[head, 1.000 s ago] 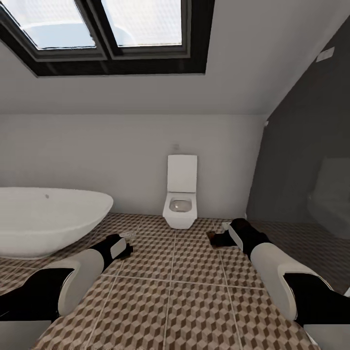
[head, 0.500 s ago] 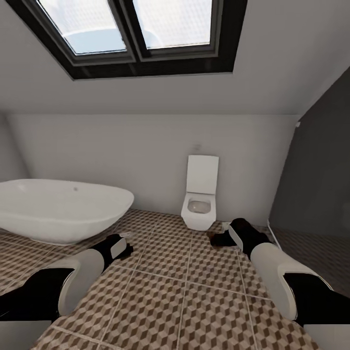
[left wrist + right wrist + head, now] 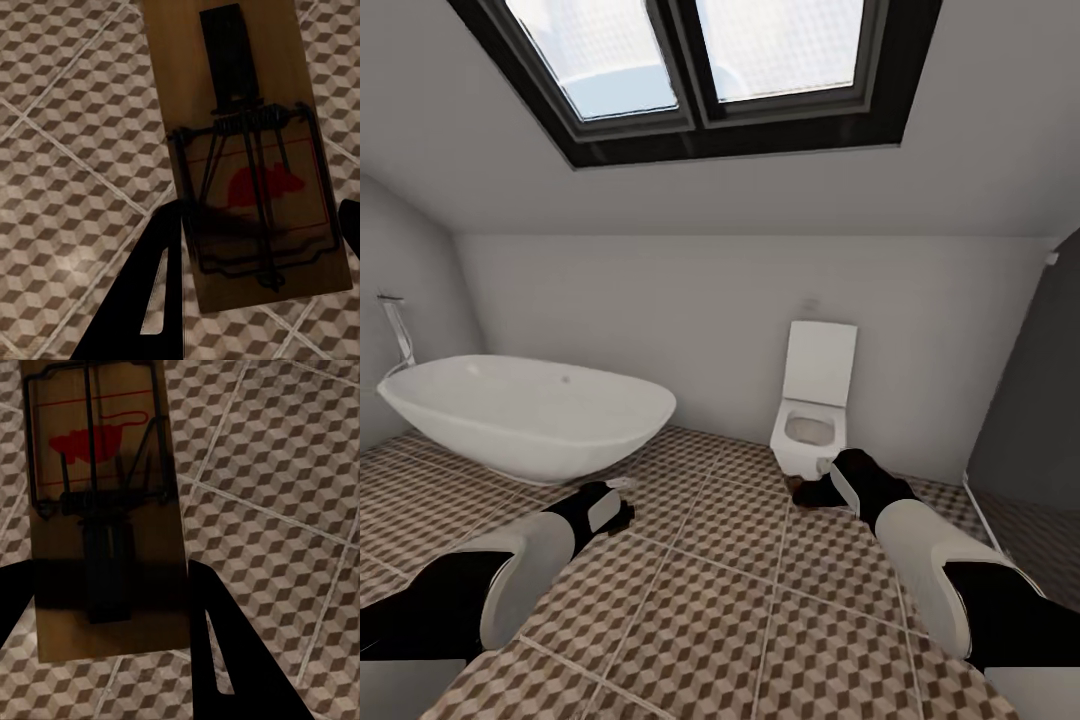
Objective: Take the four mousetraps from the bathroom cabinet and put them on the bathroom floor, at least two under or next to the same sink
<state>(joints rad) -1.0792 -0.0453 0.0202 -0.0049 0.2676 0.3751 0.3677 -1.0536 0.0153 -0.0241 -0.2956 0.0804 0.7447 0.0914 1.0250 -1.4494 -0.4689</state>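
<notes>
**Robot swings left, a mousetrap in each pincer, sink yet to appear**

The whole view is sliding: the bathtub [image 3: 530,415] has drifted from the left edge toward nine o'clock of centre, the toilet [image 3: 815,405] toward one o'clock, and the dark shower wall [image 3: 1030,400] is slipping off at three o'clock. That is the camera turning, not the fixtures, so I judge the robot is searching for the sink.

The bathroom floor [image 3: 710,600] stretches open ahead, nothing blocking the path but the tub at ten o'clock.

Both arms hold steady. The left pincer [image 3: 255,225] is clamped on a mousetrap [image 3: 251,150], carried above the tiles. The right pincer [image 3: 105,577] grips a second mousetrap [image 3: 101,472], also above the floor.
</notes>
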